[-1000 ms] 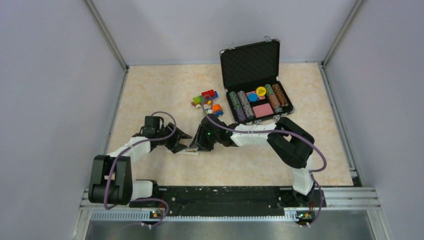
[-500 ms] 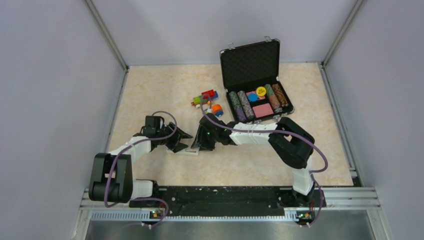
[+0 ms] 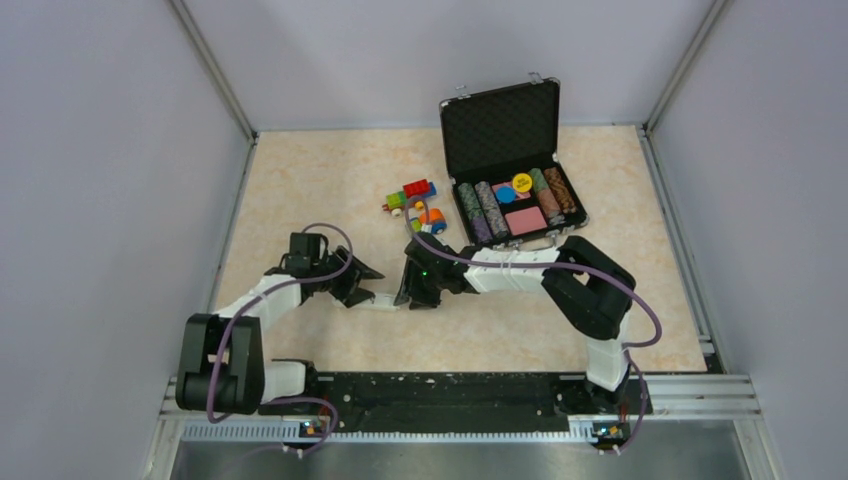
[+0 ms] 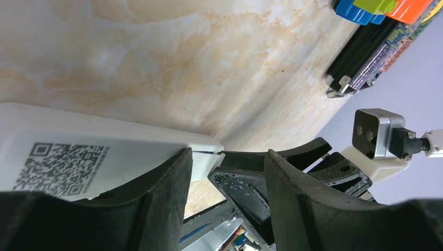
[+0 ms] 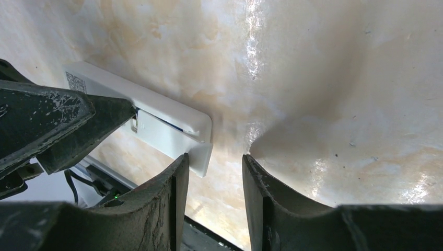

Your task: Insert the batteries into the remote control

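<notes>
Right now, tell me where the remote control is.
In the top view, the remote control lies left of centre on the table, between the left gripper and the right gripper.

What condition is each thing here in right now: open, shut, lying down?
Remote control: lying flat, label side up.
Cover: looks ajar at the remote's end.
Case: lid open, chips inside.
Left fingers: open, over the remote.
Right fingers: open, at the cover.

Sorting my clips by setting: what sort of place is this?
Probably a lab robot cell: plain grey walls box in a table, with a left arm and right arm bolted to a rail.
</notes>
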Controlling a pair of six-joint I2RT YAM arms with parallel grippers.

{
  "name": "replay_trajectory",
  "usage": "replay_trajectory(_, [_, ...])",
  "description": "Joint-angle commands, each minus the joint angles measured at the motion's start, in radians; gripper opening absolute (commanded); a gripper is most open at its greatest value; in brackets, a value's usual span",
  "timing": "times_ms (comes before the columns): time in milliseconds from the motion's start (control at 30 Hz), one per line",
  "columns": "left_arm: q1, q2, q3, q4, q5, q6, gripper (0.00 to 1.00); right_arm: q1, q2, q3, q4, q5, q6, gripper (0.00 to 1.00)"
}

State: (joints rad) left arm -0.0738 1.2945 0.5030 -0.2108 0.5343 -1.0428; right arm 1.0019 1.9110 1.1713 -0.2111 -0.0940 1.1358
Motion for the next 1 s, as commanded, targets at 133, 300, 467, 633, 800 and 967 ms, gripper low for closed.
replay_trajectory(133, [-0.006,-0.036,-0.011,-0.222,-0.131,0.072,0.60,0.015,-0.027,0.009,0.010,0.015,-0.051,0.41])
replay_trajectory(300, [-0.006,-0.072,0.021,-0.254,-0.133,0.073,0.60,0.015,-0.039,-0.018,0.068,0.002,-0.070,0.39])
replay_trajectory(467, [-0.006,-0.095,0.047,-0.286,-0.143,0.075,0.61,0.017,-0.046,-0.054,0.140,-0.009,-0.061,0.27])
replay_trajectory(633, [-0.005,-0.112,0.072,-0.314,-0.160,0.080,0.60,0.016,-0.041,-0.057,0.152,-0.005,-0.057,0.25])
replay_trajectory(800, [-0.006,-0.123,0.082,-0.328,-0.158,0.080,0.60,0.016,-0.051,-0.061,0.160,0.005,-0.044,0.26])
replay_trajectory(967, [-0.006,-0.133,0.092,-0.335,-0.147,0.074,0.61,0.016,-0.061,-0.060,0.160,0.001,-0.024,0.39])
